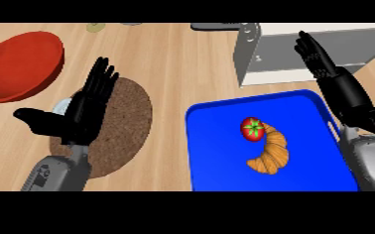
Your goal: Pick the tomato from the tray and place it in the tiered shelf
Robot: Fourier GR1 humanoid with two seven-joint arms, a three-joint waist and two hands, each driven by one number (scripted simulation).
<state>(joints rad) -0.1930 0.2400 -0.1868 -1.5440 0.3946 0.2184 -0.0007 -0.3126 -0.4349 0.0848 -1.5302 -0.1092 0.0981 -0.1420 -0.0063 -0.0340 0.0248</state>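
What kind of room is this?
Probably a kitchen: a wooden counter holds a blue tray with a tomato and a croissant, beside a red plate.

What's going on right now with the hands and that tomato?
Both hands open: left hand over the round mat, right hand up by the shelf. Tomato untouched on blue tray. Croissant touching it.

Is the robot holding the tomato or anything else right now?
No, nothing is held. Both the left hand and right hand are open, and the tomato lies on the blue tray against the croissant.
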